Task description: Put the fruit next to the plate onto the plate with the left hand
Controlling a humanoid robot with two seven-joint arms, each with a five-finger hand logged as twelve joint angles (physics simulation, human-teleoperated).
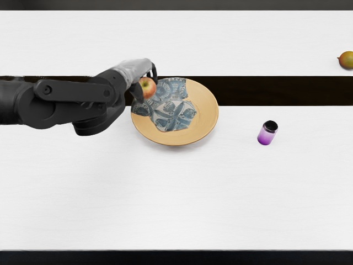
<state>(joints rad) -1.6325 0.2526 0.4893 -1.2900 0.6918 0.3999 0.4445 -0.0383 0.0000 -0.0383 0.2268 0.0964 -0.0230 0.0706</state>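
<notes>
A small red-and-yellow apple (147, 87) is held in my left hand (144, 80), whose dark fingers curl around it. The arm comes in from the left edge. The apple hangs over the upper-left rim of the tan plate (201, 118), which has a blue patterned centre. Whether the apple touches the plate I cannot tell. The right hand does not show.
A purple jar (267, 133) with a dark lid lies to the right of the plate. A second fruit, yellow-green with a red blush (346, 59), sits at the far right edge. A dark gap (276, 91) runs across between two white table surfaces.
</notes>
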